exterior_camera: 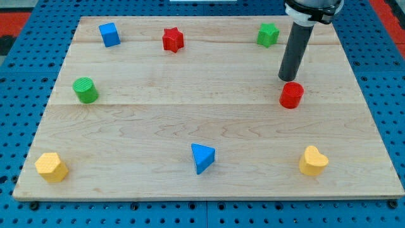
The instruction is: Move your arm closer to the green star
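Observation:
The green star (267,35) lies near the top right of the wooden board (190,120). My tip (288,79) is below and a little right of the star, apart from it. The tip stands just above the red cylinder (292,95), close to it or touching; I cannot tell which. The dark rod rises from the tip toward the view's top right.
A red star (172,40) and a blue cube (109,34) lie along the top. A green cylinder (85,90) is at the left. A yellow hexagon (50,167), a blue triangle (202,158) and a yellow heart (312,161) lie along the bottom.

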